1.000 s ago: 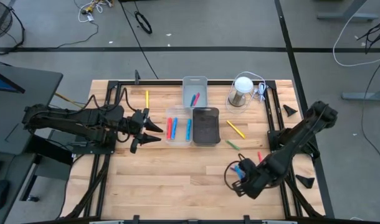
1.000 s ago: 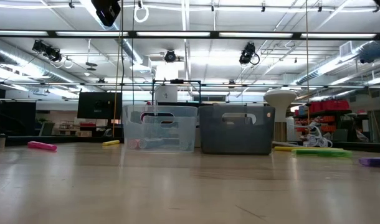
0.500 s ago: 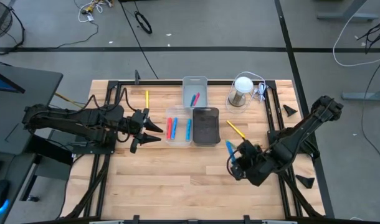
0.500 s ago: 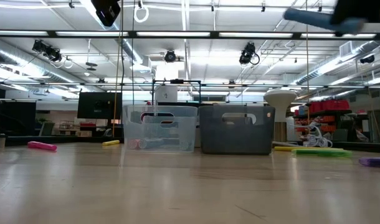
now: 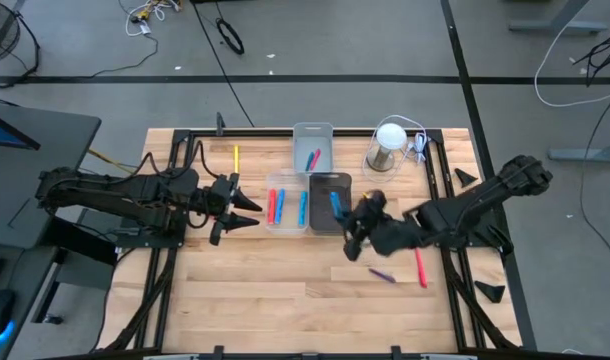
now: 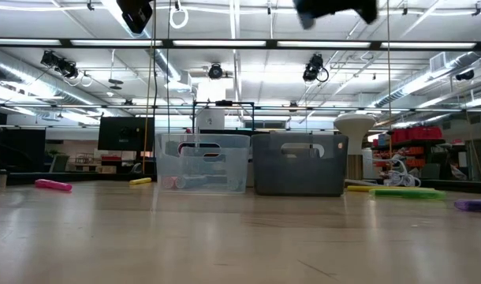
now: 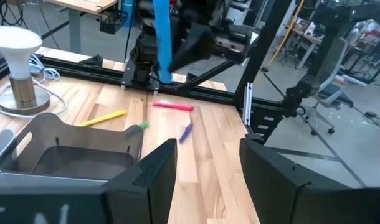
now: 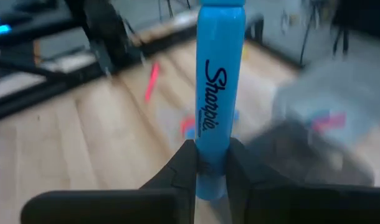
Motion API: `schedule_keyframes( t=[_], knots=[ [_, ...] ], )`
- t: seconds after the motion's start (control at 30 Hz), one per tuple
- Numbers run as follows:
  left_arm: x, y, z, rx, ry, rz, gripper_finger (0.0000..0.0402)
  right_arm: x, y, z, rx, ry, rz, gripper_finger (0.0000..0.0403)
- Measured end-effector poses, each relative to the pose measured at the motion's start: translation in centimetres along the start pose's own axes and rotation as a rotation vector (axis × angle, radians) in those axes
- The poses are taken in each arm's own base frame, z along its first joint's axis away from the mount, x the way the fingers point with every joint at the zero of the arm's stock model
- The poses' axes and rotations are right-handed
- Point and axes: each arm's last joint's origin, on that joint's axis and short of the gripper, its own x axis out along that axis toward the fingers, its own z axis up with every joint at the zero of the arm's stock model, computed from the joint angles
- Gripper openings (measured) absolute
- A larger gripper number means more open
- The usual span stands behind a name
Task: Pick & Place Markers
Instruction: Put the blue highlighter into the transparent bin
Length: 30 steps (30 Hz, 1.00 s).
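Observation:
My right gripper (image 5: 347, 218) is shut on a blue marker (image 5: 335, 203) above the dark bin (image 5: 330, 225). In the left wrist view that marker (image 7: 162, 43) hangs high over the table. My left gripper (image 5: 247, 210) waits open beside the clear bin (image 5: 288, 225), which holds red and blue markers (image 5: 273, 206). A purple marker (image 5: 382, 274) and a red one (image 5: 421, 268) lie flat on the wood. A yellow marker (image 5: 236, 157) lies near the far left. The left wrist view shows yellow (image 7: 103, 118) and green (image 7: 137, 127) markers behind the dark bin. My right gripper pinches the blue marker between its two fingers (image 8: 184, 167) near one end (image 8: 210, 163). The rest of the barrel sticks up from the fingers, crosswise to them. The marker is lifted clear of the table, over the dark bin.
A second clear bin (image 5: 313, 130) at the far edge holds a blue and a red marker. A white-topped round stand (image 5: 388, 145) with a cable sits far right of the bins. Black frame rails (image 5: 437, 200) run along both table sides. Bare wood lies toward the near edge.
My right gripper has carried the blue marker up from the near right of the table, toward the far left, to above the dark bin. It has stayed shut on the marker. The purple and red markers it stood over now show.

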Motion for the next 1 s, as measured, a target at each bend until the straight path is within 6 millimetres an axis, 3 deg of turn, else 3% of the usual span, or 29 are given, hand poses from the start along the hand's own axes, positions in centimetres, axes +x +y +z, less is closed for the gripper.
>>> schedule_keyframes(
  t=[0.33, 0.73, 1.0],
  knots=[
    [0.0, -0.2, 0.7, 0.013, -0.076, -0.006, 0.0181, 2.5, -1.3, 4.7, -0.096, -0.200, 0.176, 0.0045],
    [-0.2, -0.2, 2.1, 0.073, -0.240, 0.074, 0.0181, 5.6, -2.2, 6.4, -0.132, -0.276, 0.354, 0.0045],
    [1.9, 0.1, 2.5, 0.096, -0.198, 0.133, 0.0181, 7.2, -2.1, 8.1, -0.172, -0.243, 0.399, 0.0045]
  ],
)
